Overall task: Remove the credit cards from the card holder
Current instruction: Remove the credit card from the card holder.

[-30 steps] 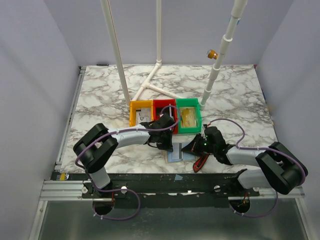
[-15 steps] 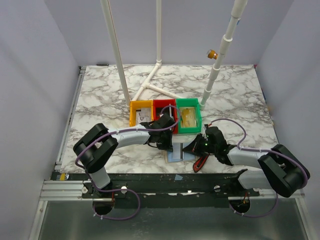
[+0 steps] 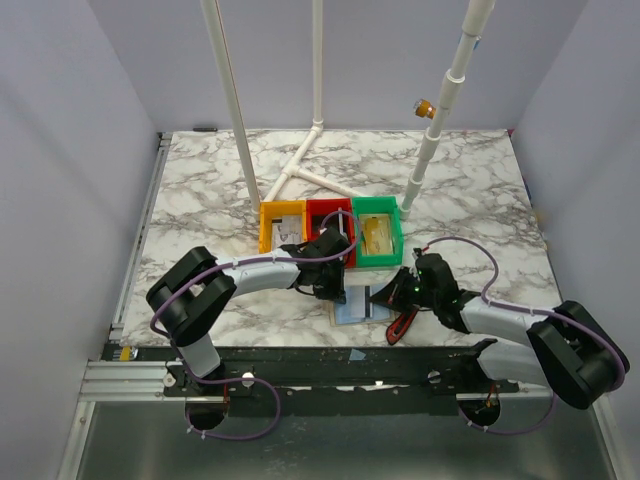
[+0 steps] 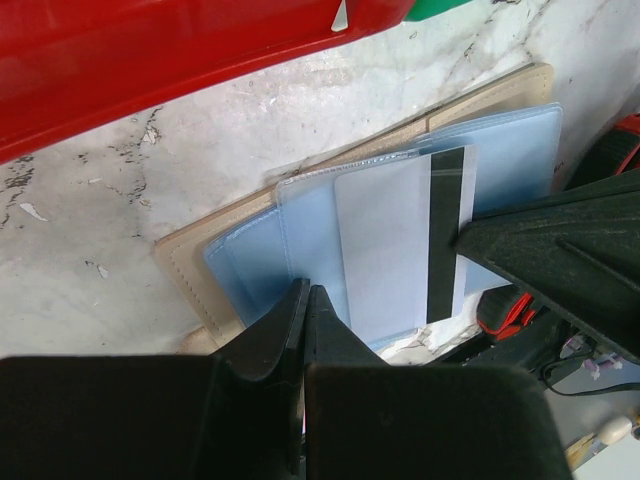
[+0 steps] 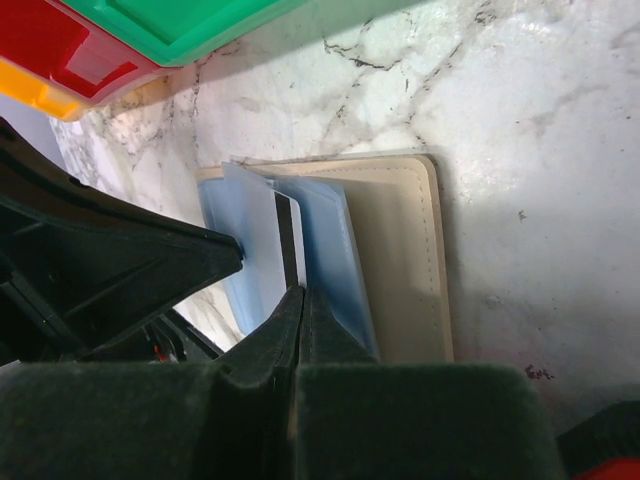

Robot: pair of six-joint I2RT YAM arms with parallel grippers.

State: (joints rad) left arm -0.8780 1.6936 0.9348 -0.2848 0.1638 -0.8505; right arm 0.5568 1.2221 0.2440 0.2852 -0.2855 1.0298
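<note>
I see both sets of fingers closed. My right gripper [image 5: 302,295] holds the striped edge of the credit card [image 4: 390,240]; my left gripper [image 4: 305,295] rests on the card holder [image 5: 400,250] beside it.

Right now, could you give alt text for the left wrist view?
The shut left gripper points at an open tan card holder, a black-striped card poking out of it, the right gripper holding that card.

From above, the left gripper [image 3: 338,288] and right gripper [image 3: 383,294] cover only parts of the card holder [image 3: 350,313]; most of it shows between them. The red-and-black tool [image 3: 400,329] runs under the right arm, its far end hidden. The yellowish item [image 3: 378,237] in the green bin [image 3: 377,204] is too small to name, perhaps a card.
</note>
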